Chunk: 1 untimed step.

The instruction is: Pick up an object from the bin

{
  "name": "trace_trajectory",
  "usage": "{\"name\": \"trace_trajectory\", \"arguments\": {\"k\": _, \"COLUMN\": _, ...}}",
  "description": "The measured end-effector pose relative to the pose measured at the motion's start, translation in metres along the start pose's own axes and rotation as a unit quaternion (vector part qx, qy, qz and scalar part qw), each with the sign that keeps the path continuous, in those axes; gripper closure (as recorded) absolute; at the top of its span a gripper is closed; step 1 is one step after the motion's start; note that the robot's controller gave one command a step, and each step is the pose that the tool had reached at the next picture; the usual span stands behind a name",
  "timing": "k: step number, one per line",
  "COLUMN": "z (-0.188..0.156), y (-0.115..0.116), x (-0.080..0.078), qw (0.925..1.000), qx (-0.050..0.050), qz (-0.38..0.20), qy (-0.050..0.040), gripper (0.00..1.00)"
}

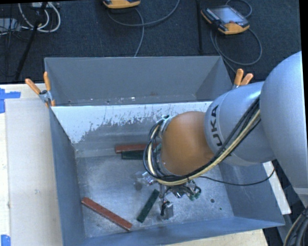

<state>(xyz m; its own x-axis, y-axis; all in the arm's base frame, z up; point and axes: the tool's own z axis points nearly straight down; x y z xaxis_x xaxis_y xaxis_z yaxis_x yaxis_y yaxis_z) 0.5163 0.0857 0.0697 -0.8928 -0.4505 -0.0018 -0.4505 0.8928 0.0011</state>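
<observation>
While the grey arm (pixel 278 117) reaches into the grey metal bin (pixel 62 151) from the right, its orange wrist cover (pixel 184 141) sits over the middle of the bin floor. All places below are relative to that cover.

- Arm: big silver link up and right of the cover. A bundle of black and yellow cables (pixel 152 156) loops round the cover's left edge.
- Long brown stick (pixel 106 214): well to the lower left of the cover, flat on the floor, running diagonally toward the front wall.
- Reddish-brown strip (pixel 130 147): just left of the cover, level with its upper half, lying roughly flat. A shorter dark bar (pixel 132 155) lies right under it, the two touching or nearly so. The right ends of both are hidden behind the cables.
- Dark green bar (pixel 147 206): below and slightly left of the cover, tilted, with the upper end toward the cover.
- Gripper (pixel 166 203): straight below the cover, low over the floor, just right of the dark green bar. That bar is the nearest thing to it. Whether they touch is not readable. Whether the tool is spread or pressed together is also not readable, as the cover hides most of it.
- Small grey metallic bit (pixel 142 179): at the cover's lower-left edge, above the dark green bar. Unclear if it is loose or part of the tool.
</observation>
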Motion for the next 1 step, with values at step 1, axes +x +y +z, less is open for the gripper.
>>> {"name": "trace_trajectory", "arguments": {"k": 1, "z": -0.0002, "y": -0.0004, "x": 0.0003, "qw": 1.0, "qx": 0.0, "qz": 0.0, "qy": 0.0006, "gripper": 1.0}}
